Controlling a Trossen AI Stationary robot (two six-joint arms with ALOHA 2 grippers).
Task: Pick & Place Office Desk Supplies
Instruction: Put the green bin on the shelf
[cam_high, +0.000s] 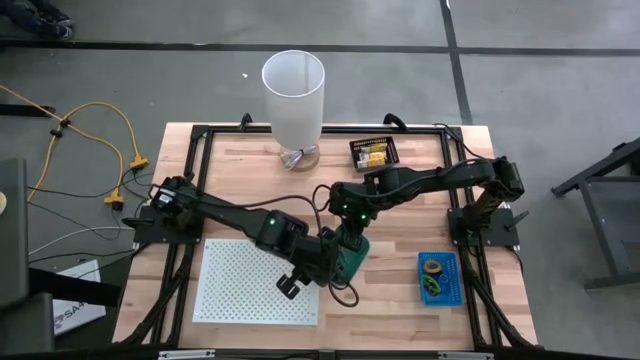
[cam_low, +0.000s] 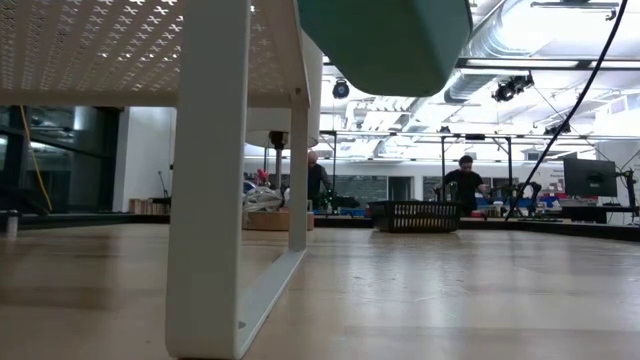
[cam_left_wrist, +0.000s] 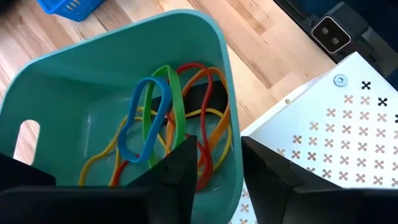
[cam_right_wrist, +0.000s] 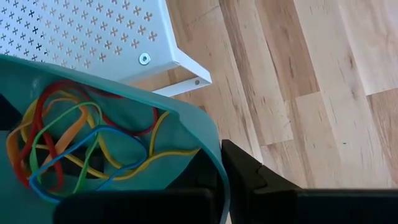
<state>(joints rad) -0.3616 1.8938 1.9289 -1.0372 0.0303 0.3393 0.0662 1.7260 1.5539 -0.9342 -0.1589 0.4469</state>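
Note:
A teal bin (cam_high: 352, 256) hangs in the air over the table's middle, beside the white perforated board (cam_high: 260, 282). In the low view its underside (cam_low: 385, 45) shows well above the wood. Coloured rubber bands (cam_left_wrist: 161, 118), blue, green, red, orange and yellow, lie loose on its floor. My right gripper (cam_right_wrist: 217, 158) is shut on the bin's wall. My left gripper (cam_left_wrist: 217, 149) is open, with one finger inside the bin and one outside it, astride the wall nearest the board. My right gripper pinches the bin's side wall at its rim (cam_right_wrist: 219, 163), one finger inside and one outside. It comes slanting down from above. The bin is lifted clear of the table and roughly level. My left gripper stands astride the opposite wall (cam_left_wrist: 231, 134); I cannot tell whether its fingers touch it.
The perforated board stands on white legs (cam_low: 210, 200), raised off the table. A tall white cylinder (cam_high: 294, 95) stands at the far edge. Next to it is a black basket (cam_high: 373, 153) with yellow packets. A blue tray (cam_high: 438, 277) with small items sits near right.

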